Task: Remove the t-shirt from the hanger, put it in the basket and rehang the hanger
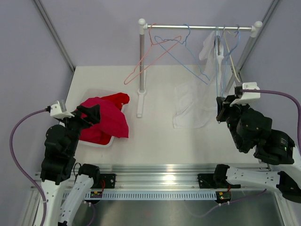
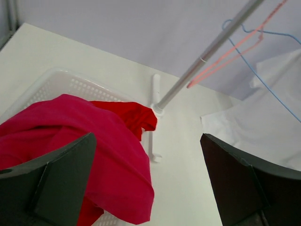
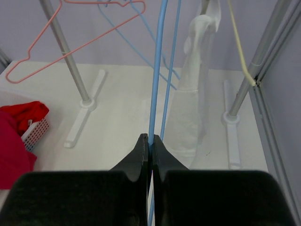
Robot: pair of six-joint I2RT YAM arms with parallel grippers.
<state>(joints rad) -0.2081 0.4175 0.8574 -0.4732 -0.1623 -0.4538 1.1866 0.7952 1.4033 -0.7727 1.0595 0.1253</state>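
- Top view: the white t-shirt (image 1: pixel 193 106) is not off yet. Its upper part hangs from the rail (image 1: pixel 197 27) among the hangers, and its lower part is spread on the table (image 1: pixel 155 141). My right hand (image 1: pixel 219 113) sits just beside that spread cloth, at the lower run of the blue hanger (image 1: pixel 217 66). My left hand (image 1: pixel 89 114) hovers well apart, over the red garment (image 1: pixel 106 117) in the basket (image 1: pixel 101 143).
- Left wrist view: the left hand (image 2: pixel 148 136) is spread wide with nothing in it. The red garment (image 2: pixel 84 127) lies beneath it, and the t-shirt (image 2: pixel 263 122) is off to the right.
- Right wrist view: the right hand (image 3: pixel 151 141) is pinched tight on the blue hanger (image 3: pixel 157 70) wire. The t-shirt (image 3: pixel 197 84) hangs just behind it, bunched and narrow.
- My read: the hanger is gripped, but it is bare, and the shirt hangs separately behind it.
- I can read no brand, label or writing in any view.
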